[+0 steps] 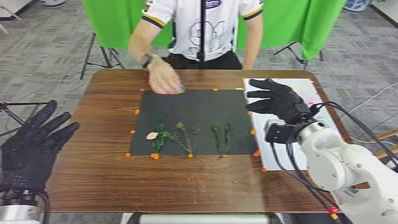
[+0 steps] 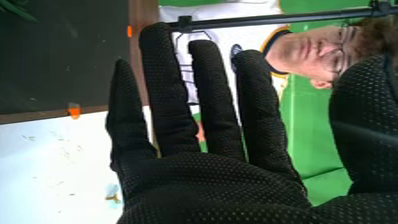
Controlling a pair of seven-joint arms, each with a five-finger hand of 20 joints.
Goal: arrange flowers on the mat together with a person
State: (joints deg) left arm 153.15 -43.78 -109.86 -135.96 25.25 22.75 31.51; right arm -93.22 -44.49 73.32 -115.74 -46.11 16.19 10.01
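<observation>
Here's the right hand (image 1: 275, 101), fingers straight and apart over the white sheet (image 1: 274, 159), while the left hand (image 1: 31, 150) sits wide open at the worktop (image 1: 89, 180)'s left side. Down on the dark mat (image 1: 191, 112), the white flower (image 1: 152, 135) and green stems (image 1: 227, 137) lie along the near half, a person's hand (image 1: 163, 77) at the far edge!

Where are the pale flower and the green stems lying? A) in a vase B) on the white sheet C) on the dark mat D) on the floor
C: the pale flower and the green stems lie on the dark mat.
</observation>
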